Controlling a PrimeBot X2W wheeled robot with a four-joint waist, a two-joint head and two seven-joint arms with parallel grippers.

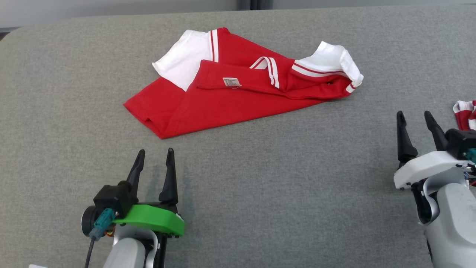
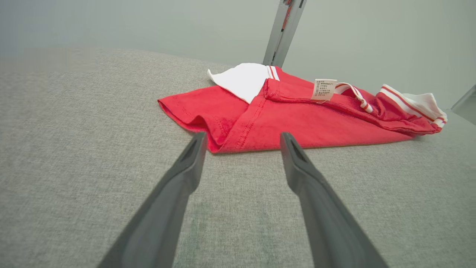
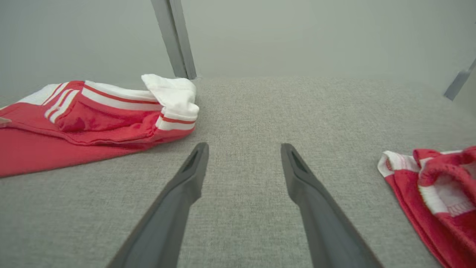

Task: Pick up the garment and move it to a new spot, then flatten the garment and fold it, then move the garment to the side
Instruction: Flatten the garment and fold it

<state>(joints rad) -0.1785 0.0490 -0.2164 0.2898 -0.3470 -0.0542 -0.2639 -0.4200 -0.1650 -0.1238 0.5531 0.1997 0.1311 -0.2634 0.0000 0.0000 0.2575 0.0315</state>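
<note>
A grey fabric-covered table (image 1: 260, 193) carries a red shirt (image 1: 230, 104) with white sleeves, which lies crumpled and half doubled over itself, one hem corner turned toward the robot. The left gripper (image 1: 156, 150) is near that corner of the shirt without touching it, its fingers spread wide and holding nothing. The right gripper (image 1: 413, 112) stands well off the shirt's striped sleeve end, likewise spread and empty. Farther from the shirt than the right gripper, a second bundle of red-and-white cloth (image 1: 465, 113) lies at the edge of the head view. A small white label (image 1: 231, 82) shows on the folded-over flap near the shirt's middle. The shirt appears set down but not flattened, so spreading it looks like the step in hand. Several things could go wrong from here. A pinch at the near corner could catch both layers of the fold and drag the shirt as a lump rather than open it. A finger driven too low could snag the table's cover. The right arm, reaching away from the shirt, could take the wrong cloth.
</note>
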